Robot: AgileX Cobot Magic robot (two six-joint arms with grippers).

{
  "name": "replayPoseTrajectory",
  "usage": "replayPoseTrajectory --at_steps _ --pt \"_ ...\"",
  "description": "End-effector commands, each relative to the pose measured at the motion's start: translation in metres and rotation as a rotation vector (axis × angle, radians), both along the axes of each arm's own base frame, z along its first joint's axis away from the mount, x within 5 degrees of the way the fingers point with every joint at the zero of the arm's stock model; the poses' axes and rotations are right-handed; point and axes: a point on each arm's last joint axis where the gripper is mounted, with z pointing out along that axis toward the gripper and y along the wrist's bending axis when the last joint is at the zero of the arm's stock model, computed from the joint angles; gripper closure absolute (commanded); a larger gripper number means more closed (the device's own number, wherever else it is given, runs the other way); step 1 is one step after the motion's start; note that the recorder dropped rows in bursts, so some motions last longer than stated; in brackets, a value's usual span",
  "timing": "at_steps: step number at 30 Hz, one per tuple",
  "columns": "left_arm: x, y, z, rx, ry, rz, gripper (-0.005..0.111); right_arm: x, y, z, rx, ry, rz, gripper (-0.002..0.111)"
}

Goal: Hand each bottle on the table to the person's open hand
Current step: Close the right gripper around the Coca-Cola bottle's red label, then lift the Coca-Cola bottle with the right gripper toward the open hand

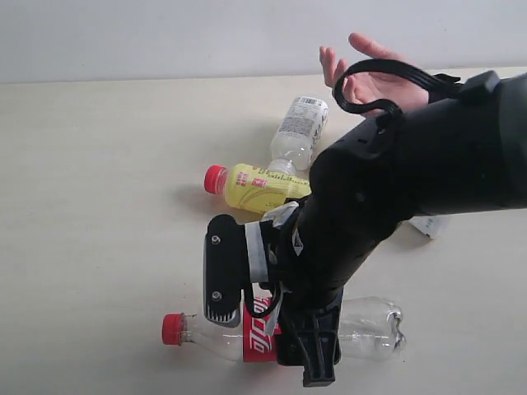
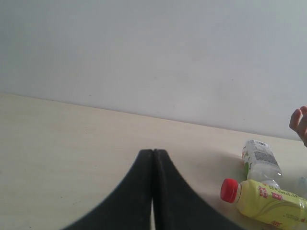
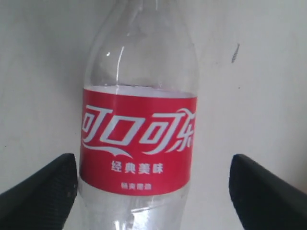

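Note:
The clear bottle with red label [image 3: 138,143] and red cap [image 1: 172,328] lies on its side near the table's [image 1: 99,206] front edge. My right gripper [image 3: 153,191] is open and straddles it at the label, one finger [image 3: 43,191] on each side, neither visibly touching. In the exterior view that gripper [image 1: 309,350] sits over the bottle's middle. The yellow-labelled bottle [image 1: 259,188] and the white-and-green labelled bottle [image 1: 300,123] lie further back. The person's open hand [image 1: 370,78] hovers palm up at the far edge. My left gripper [image 2: 153,152] is shut and empty above bare table.
The right arm [image 1: 412,173] crosses the right half of the exterior view and covers the table there. A white piece [image 1: 430,225] peeks out past it; what it is cannot be told. The left wrist view shows the yellow bottle [image 2: 268,203] and fingertips [image 2: 298,122].

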Motion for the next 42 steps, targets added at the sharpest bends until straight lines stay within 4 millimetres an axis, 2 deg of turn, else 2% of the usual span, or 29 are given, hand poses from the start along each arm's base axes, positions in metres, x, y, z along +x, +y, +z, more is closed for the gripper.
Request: replayPoseTrajectory --at_steps 1,19,22,26,29,34,42 --pt "0.0 0.0 0.001 0.005 -0.016 -0.007 0.107 0.002 0.002 -0.007 -0.002 -0.001 -0.004 0.027" --pt "0.0 0.0 0.001 0.005 -0.016 -0.007 0.107 0.002 0.004 -0.026 -0.039 0.043 -0.02 0.029" --pt "0.0 0.0 0.001 0.005 -0.016 -0.007 0.107 0.002 0.004 -0.026 -0.039 0.044 -0.023 0.043" --pt "0.0 0.0 0.001 0.005 -0.016 -0.007 0.107 0.002 0.004 -0.026 -0.039 0.044 -0.024 0.068" --pt "0.0 0.0 0.001 0.005 -0.016 -0.007 0.107 0.002 0.004 -0.023 -0.035 0.04 -0.024 0.108" --pt "0.0 0.0 0.001 0.005 -0.016 -0.007 0.107 -0.001 0.001 -0.016 -0.043 0.069 -0.088 0.108" --pt "0.0 0.0 0.001 0.005 -0.016 -0.007 0.107 -0.011 -0.01 0.034 0.053 0.076 -0.317 0.108"
